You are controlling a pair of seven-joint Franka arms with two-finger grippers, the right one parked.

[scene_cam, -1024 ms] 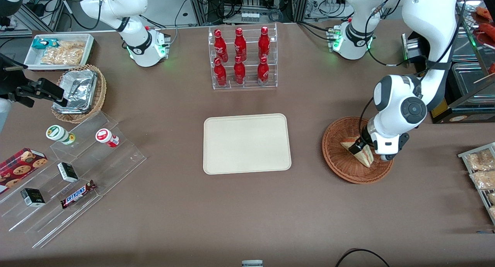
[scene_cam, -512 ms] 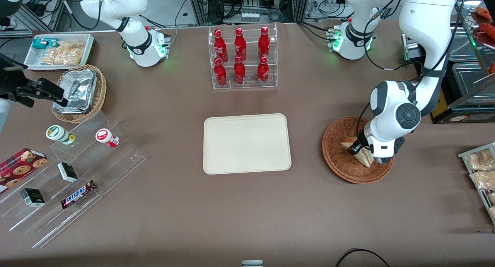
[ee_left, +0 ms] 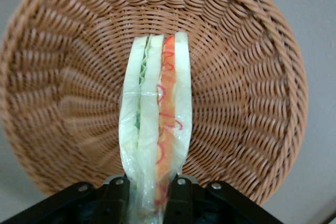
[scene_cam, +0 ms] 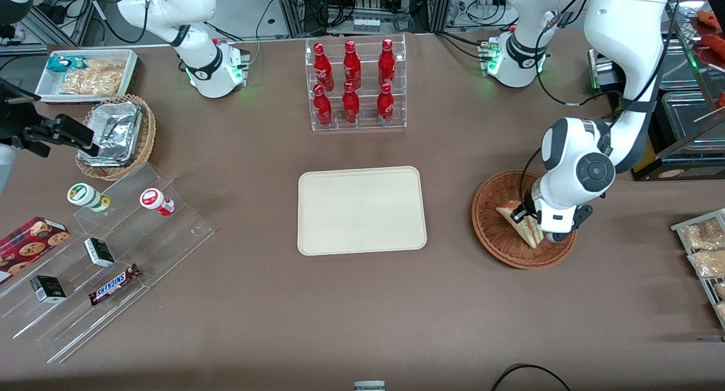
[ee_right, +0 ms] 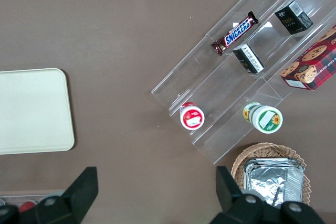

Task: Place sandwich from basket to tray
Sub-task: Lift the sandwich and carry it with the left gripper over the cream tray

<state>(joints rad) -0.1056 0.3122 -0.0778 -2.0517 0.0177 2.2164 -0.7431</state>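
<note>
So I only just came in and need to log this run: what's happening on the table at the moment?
The left arm's gripper is down in the round reddish-brown wicker basket, its jaws shut on the triangular pale-bread sandwich with red and green filling. The sandwich is held on edge over the basket's weave, so it has not left the basket yet. The flat cream rectangular tray, toward the middle of the table, has nothing on it.

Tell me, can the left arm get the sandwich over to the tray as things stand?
Probably yes. The pincer is shut on the sandwich above the basket, and nothing shows on the table between the basket and the tray.
</note>
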